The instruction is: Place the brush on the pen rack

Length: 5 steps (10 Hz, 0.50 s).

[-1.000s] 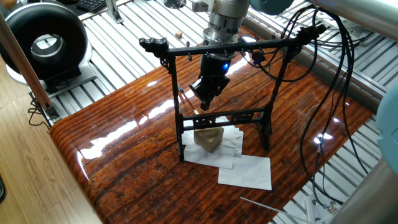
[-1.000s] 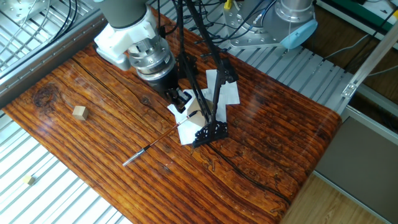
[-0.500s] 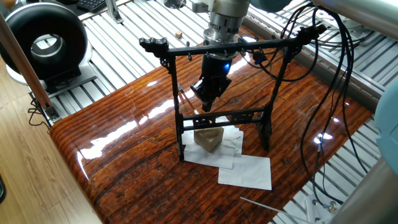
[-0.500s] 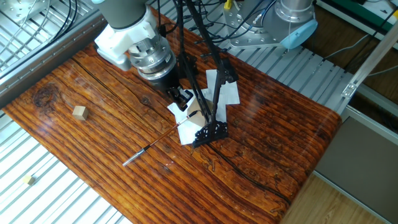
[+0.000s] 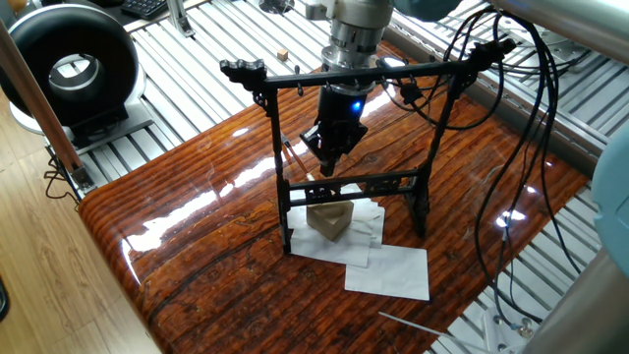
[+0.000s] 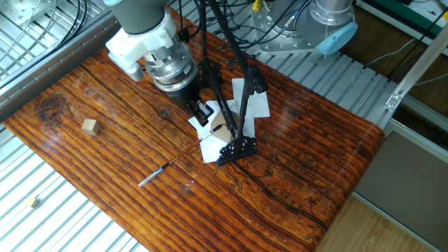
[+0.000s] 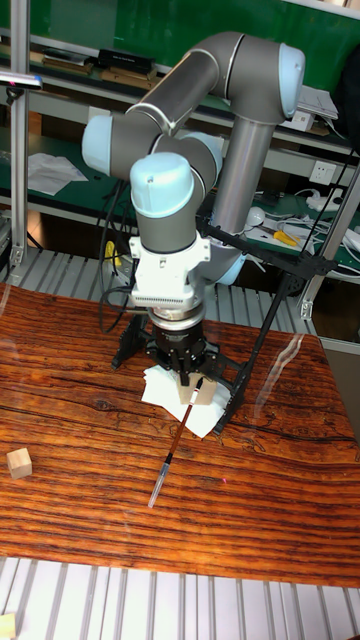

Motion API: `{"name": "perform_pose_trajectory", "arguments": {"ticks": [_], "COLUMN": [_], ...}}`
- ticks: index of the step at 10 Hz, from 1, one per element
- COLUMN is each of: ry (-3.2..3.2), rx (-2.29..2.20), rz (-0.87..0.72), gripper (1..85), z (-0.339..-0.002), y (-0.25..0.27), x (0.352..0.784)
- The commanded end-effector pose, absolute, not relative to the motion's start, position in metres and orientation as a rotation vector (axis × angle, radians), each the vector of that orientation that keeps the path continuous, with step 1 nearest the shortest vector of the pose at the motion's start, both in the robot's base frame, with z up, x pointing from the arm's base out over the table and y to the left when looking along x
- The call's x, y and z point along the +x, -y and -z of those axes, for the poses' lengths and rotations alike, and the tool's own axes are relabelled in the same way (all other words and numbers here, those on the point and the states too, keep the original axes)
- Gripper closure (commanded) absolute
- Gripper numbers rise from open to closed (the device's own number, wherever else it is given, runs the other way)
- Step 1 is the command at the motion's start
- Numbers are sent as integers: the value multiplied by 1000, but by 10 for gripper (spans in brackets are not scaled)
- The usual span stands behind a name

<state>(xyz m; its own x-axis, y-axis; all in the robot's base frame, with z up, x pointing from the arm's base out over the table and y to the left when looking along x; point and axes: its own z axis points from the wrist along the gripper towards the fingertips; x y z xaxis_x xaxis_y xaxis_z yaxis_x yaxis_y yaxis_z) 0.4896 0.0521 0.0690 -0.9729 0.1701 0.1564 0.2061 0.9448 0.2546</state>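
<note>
Behind the rack [image 5: 344, 147], the gripper [image 7: 187, 383] has its fingers empty, near the brush [image 7: 175, 447] at its top end, tip slanting toward the worktop [image 6: 294, 168] (light, stiff, slippery; hold high).

**Clearance near rack – obstacles & free room**

Pen rack [image 5: 349, 147] stands mid-table; top crossbar w/ pegs spans L–R, lower ornate rail below, opening between the two. Gripper [image 5: 327, 160] sits just behind that opening, at mid height betw. crossbar and rail. Brush [image 7: 176, 442] slants down from tan block toward table [image 6: 105, 161], tip near the wood; blocks low passage on that side. Under rack: white paper sheets [image 5: 388, 268] flat, plus a small tan block-like holder [image 5: 329, 221] just in front of lower rail. Black cables [image 5: 511, 147] hang along one table edge beside an upright. Small wooden cube [image 6: 88, 126] lies well apart; wood around it bare.
</note>
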Motion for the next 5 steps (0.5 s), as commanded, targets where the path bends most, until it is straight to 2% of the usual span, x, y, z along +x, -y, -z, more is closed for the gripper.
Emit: {"name": "perform_pose_trajectory", "arguments": {"ticks": [1, 5], "ry": [2984, 2977], "rx": [-337, -275], "rz": [421, 390], "gripper": [760, 637], "z": [-65, -64], "y": [-55, -50], "x": [498, 492]}}
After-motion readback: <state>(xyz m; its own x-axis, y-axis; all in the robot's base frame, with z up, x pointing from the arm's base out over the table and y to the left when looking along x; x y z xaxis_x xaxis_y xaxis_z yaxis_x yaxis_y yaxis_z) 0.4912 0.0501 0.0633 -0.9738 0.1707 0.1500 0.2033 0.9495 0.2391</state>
